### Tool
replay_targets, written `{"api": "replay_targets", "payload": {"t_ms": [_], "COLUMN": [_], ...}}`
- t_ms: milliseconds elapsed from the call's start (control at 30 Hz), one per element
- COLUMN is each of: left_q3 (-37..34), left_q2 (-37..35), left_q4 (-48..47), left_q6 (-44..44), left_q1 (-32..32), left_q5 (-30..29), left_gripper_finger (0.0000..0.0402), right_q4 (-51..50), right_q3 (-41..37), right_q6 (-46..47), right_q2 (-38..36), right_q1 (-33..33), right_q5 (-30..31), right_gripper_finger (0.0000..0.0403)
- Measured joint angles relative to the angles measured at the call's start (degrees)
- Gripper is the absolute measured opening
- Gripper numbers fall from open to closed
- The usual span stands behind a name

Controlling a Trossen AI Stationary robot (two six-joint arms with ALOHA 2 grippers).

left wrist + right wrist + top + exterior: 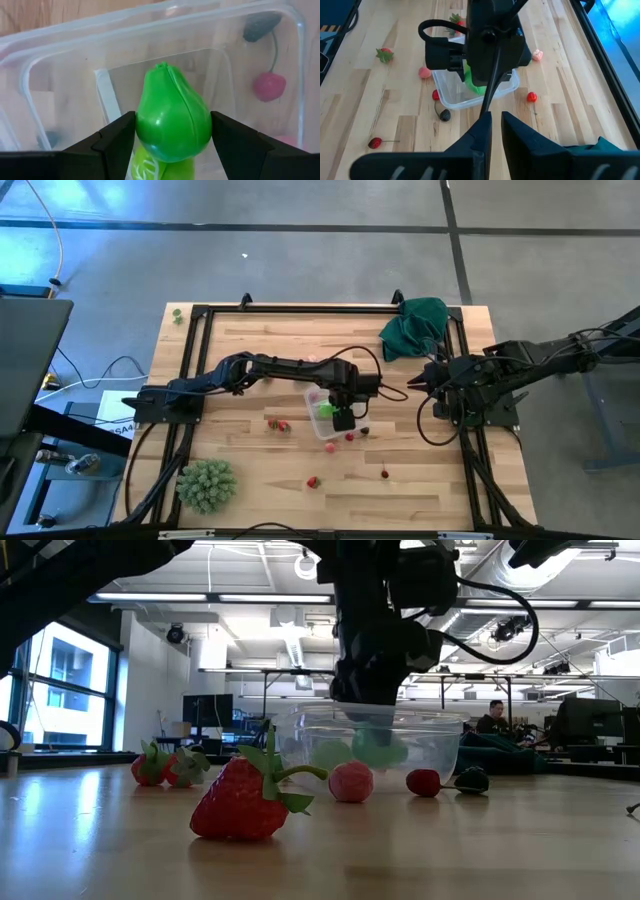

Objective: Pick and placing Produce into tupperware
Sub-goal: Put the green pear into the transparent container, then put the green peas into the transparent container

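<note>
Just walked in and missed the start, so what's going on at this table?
The robot is sorting toy produce into a clear tupperware near the middle of the table. The left gripper holds a green pear between its fingers, right over the open box. Strawberries, cherries and other small pieces lie loose on the wood around the box. The right gripper waits shut at the table's right side, holding nothing.

Glossy green plastic pear [172, 120], clear smooth tupperware [60, 55]
</note>
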Motion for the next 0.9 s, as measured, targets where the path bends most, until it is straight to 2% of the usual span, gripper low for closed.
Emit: {"api": "replay_targets", "payload": {"t_ms": [467,900], "left_q3": [0.0,0.0], "left_q2": [0.0,0.0], "left_q4": [1.34,2.09], "left_q6": [2.3,3.16], "left_q1": [-0.04,-0.04], "left_q5": [0.92,0.0], "left_gripper_finger": [0.0241,0.0332], "right_q4": [0.0,0.01], "right_q3": [0.0,0.0], "right_q6": [0.0,0.0], "right_q2": [0.01,0.01], "right_q1": [-0.01,0.01], "right_q5": [-0.01,0.01], "right_gripper_finger": [0.0032,0.0032]}}
